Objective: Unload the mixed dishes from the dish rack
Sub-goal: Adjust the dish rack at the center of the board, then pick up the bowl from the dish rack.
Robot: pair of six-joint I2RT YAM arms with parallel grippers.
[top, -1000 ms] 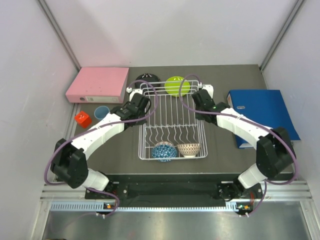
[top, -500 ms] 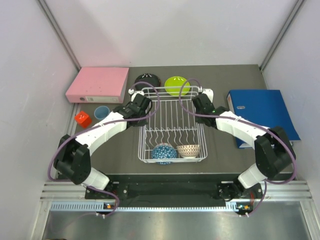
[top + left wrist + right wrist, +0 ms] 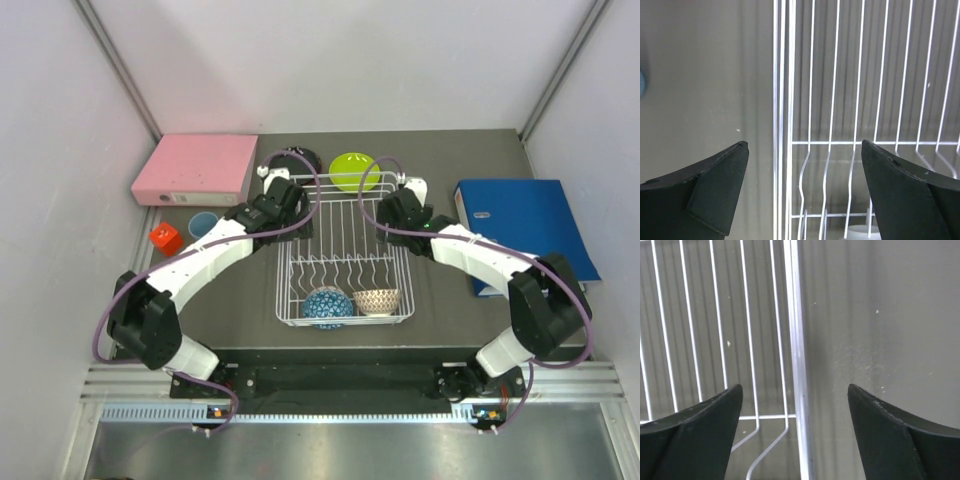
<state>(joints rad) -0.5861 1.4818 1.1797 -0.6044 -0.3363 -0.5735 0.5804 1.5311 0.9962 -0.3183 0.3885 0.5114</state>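
Top external: dish rack [image 3: 345,230] mid-table, blue patterned bowl [image 3: 327,303] and beige patterned bowl [image 3: 379,298] propped at its near end. Left gripper [image 3: 802,150] spread wide astride the rack's left rim, right gripper [image 3: 795,390] likewise astride the right, both empty, seemingly poised for the bowls.

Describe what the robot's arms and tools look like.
The left arm and right arm have white links, black joints and a looping purple cable each. The left tool and right tool each end in two matte black, wedge-shaped fingers.
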